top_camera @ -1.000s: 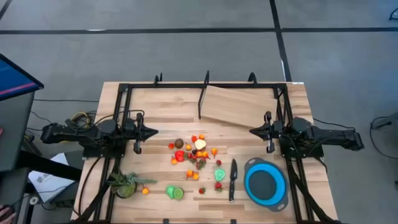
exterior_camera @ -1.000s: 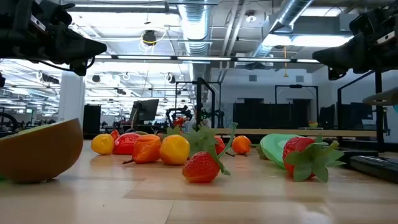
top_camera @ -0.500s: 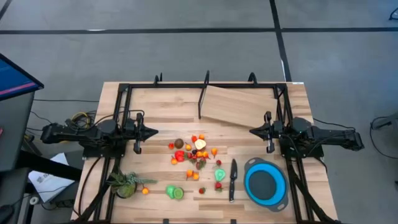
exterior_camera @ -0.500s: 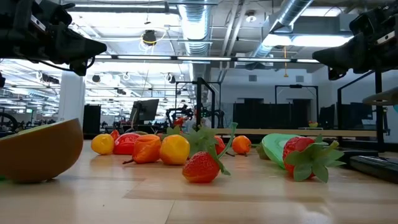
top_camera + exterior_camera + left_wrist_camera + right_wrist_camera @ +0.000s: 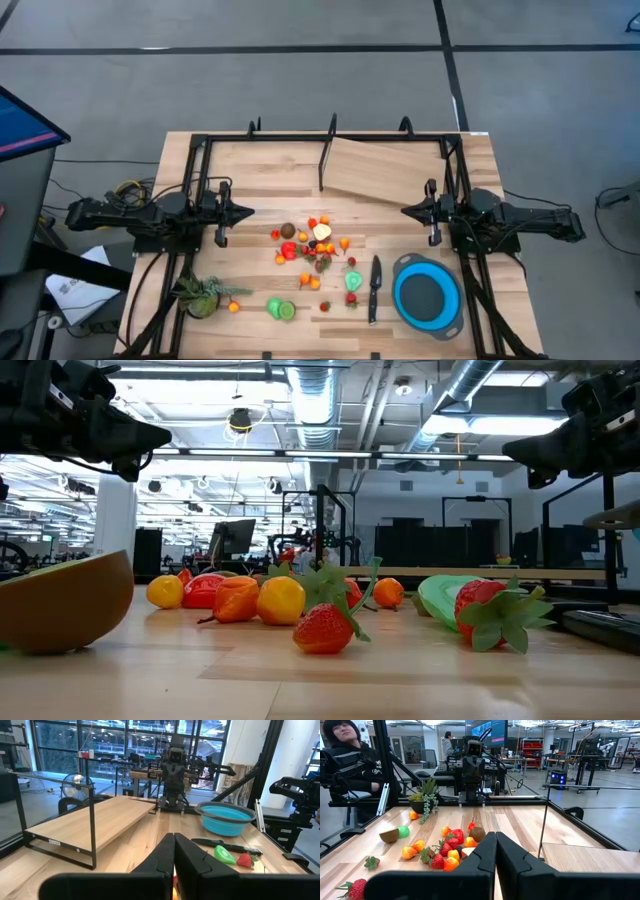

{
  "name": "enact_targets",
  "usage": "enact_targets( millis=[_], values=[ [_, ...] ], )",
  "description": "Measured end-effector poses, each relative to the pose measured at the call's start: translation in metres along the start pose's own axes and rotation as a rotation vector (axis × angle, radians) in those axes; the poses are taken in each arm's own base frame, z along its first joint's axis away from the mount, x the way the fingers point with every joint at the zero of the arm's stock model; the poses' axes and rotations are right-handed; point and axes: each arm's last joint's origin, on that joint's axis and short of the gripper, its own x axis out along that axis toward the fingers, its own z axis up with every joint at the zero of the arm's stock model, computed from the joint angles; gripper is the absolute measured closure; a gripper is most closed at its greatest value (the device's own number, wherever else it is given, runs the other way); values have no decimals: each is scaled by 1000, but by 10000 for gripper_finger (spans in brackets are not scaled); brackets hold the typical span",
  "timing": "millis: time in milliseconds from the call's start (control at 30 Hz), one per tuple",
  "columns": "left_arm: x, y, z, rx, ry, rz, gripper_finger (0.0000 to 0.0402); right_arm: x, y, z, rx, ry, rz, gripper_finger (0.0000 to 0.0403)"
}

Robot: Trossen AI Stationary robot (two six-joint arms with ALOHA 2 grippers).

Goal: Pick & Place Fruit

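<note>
Small toy fruits (image 5: 312, 244), red, orange, yellow, green and brown, lie scattered on the wooden table's middle; they show up close in the low view (image 5: 282, 600) and in the right wrist view (image 5: 446, 850). A blue bowl (image 5: 427, 296) stands at the near right. My left gripper (image 5: 249, 211) waits shut at the table's left side, held level above the wood, pointing toward the fruits. My right gripper (image 5: 405, 211) waits shut at the right side, pointing back at them. In their wrist views the fingers (image 5: 174, 852) (image 5: 496, 851) meet with nothing between them.
A raised wooden board (image 5: 382, 170) on a black frame stands at the far middle. A black-handled knife (image 5: 374, 287) lies left of the bowl. A spiky green plant (image 5: 203, 296) sits near left, a green fruit pair (image 5: 281, 309) beside it. A person (image 5: 345, 750) sits beyond the table.
</note>
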Motion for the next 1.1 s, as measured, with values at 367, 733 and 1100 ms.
enact_targets(
  millis=[367, 733, 1100],
  values=[
    [0, 0, 0, 0, -3, 0, 401, 0, 0, 0, 0, -3, 0, 403],
    [0, 0, 1, 9, -7, 0, 401, 0, 0, 1, -17, -11, -1, 403],
    [0, 0, 1, -1, -12, -1, 401, -7, -2, 29, 184, 70, -76, 403]
  ],
)
